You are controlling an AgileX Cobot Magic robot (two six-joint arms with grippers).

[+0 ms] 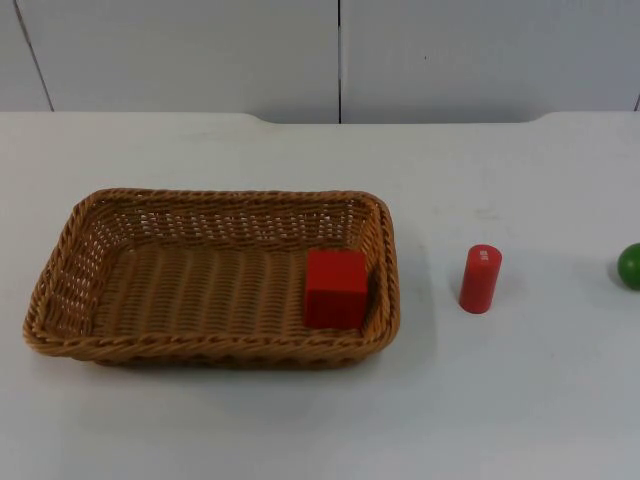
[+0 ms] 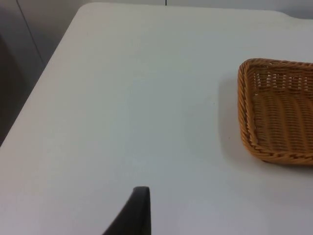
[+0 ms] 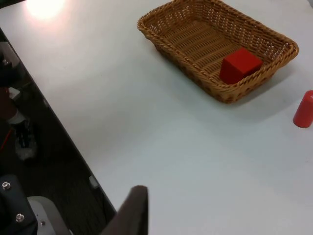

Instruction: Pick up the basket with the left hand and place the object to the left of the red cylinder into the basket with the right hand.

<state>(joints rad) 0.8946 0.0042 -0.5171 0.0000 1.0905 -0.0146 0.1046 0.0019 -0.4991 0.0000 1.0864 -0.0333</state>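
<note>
Wicker basket (image 1: 70,290) rested flat on the white table (image 1: 300,420), with a red cube (image 1: 336,288) lying inside it against the wall nearest the red cylinder (image 1: 480,279), which stood upright just beside the basket. A green ball (image 1: 630,265) sat well apart, beyond the cylinder. Left gripper (image 2: 137,215) and right gripper (image 3: 132,215) both hung above bare table, away from the basket; whether either was released or clenched could not be told.

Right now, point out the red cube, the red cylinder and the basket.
red cube (image 1: 335,288), top view, its top face.
red cylinder (image 1: 480,279), top view, its side.
basket (image 1: 215,347), top view, its near rim.
</note>
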